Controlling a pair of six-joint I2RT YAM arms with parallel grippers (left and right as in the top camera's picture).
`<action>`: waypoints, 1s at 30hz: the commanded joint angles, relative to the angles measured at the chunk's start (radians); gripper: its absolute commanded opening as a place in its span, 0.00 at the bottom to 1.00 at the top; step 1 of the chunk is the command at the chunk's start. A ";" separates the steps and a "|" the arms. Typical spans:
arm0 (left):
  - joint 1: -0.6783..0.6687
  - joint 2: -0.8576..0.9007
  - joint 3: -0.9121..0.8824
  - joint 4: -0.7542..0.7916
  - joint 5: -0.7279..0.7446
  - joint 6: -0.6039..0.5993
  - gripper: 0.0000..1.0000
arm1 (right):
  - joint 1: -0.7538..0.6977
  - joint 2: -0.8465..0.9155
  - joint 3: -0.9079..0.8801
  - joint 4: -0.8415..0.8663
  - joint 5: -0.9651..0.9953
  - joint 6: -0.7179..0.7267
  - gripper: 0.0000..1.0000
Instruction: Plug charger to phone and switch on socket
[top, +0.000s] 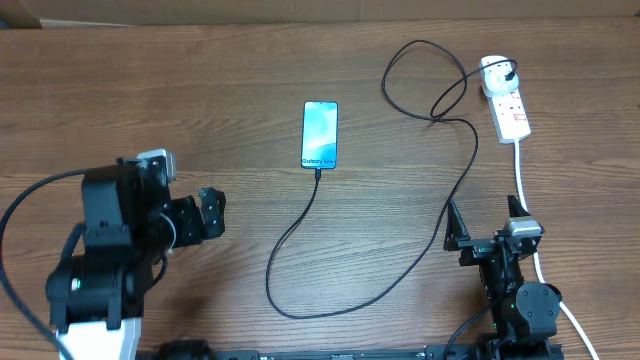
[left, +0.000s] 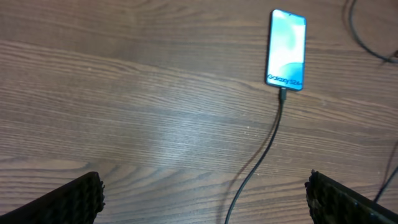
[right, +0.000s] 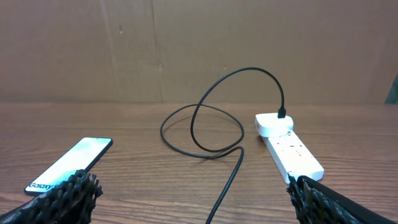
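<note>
The phone (top: 320, 135) lies flat mid-table with its blue-white screen lit; it also shows in the left wrist view (left: 286, 50) and the right wrist view (right: 69, 164). The charger's black cable (top: 440, 215) has its tip in the phone's near end, loops across the table and ends at a white plug seated in the socket (top: 505, 100). The socket is a white power strip at the far right, also in the right wrist view (right: 289, 148). My left gripper (top: 212, 215) is open and empty, left of the cable. My right gripper (top: 485, 232) is open and empty, near the strip's cord.
The strip's thick white cord (top: 523, 185) runs toward the front edge past my right arm. A brown cardboard wall (right: 186, 50) stands behind the table. The wooden tabletop (top: 150, 90) is bare at the left.
</note>
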 joint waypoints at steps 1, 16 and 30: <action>-0.002 -0.057 -0.006 -0.003 0.026 0.032 1.00 | 0.003 -0.010 -0.011 0.005 0.010 0.006 1.00; -0.002 -0.210 -0.006 -0.053 0.089 0.145 1.00 | 0.003 -0.010 -0.010 0.005 0.010 0.006 1.00; -0.002 -0.349 -0.074 0.040 0.108 0.261 1.00 | 0.003 -0.010 -0.011 0.005 0.010 0.006 1.00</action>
